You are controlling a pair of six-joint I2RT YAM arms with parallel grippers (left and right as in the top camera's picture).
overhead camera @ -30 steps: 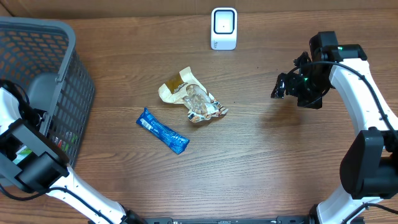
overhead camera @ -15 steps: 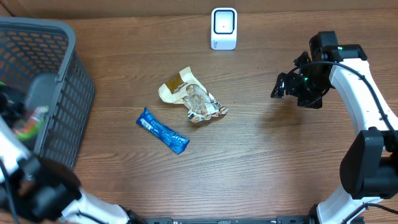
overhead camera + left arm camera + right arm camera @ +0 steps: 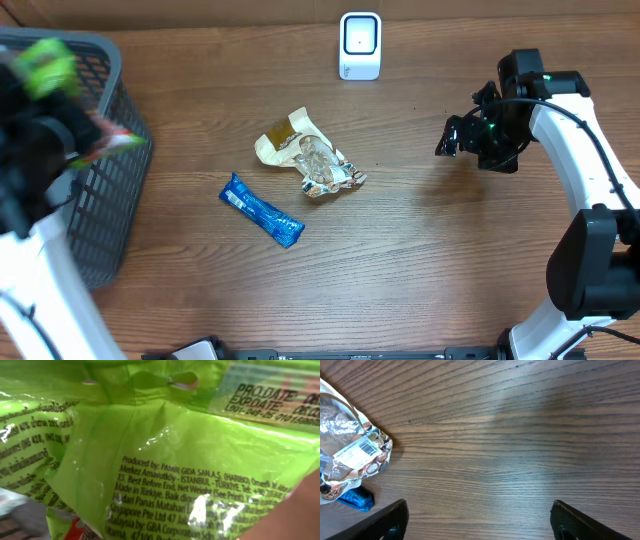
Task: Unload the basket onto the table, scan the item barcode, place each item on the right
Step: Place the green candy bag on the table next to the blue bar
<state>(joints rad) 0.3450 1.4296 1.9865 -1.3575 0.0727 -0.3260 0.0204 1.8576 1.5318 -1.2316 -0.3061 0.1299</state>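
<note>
Left gripper holds a green packet over the basket; the scan is not yet done.
The left gripper (image 3: 65, 115) is closed on the packet (image 3: 165, 460), above the basket (image 3: 110, 200) at far left; the side in view shows only print, no barcode. The right gripper (image 3: 480, 520) hangs wide and empty. Next, I think, the packet must travel to the scanner (image 3: 360, 45), barcode side facing it.

Green packet (image 3: 45, 62) over grey basket (image 3: 112, 165)

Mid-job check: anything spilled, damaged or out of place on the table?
Nothing spilled. The cream snack bag at mid-table lies crumpled, barcode label facing up; the blue bar near it lies flat and looks intact. The green packet hangs above the basket, blurred overhead.
</note>
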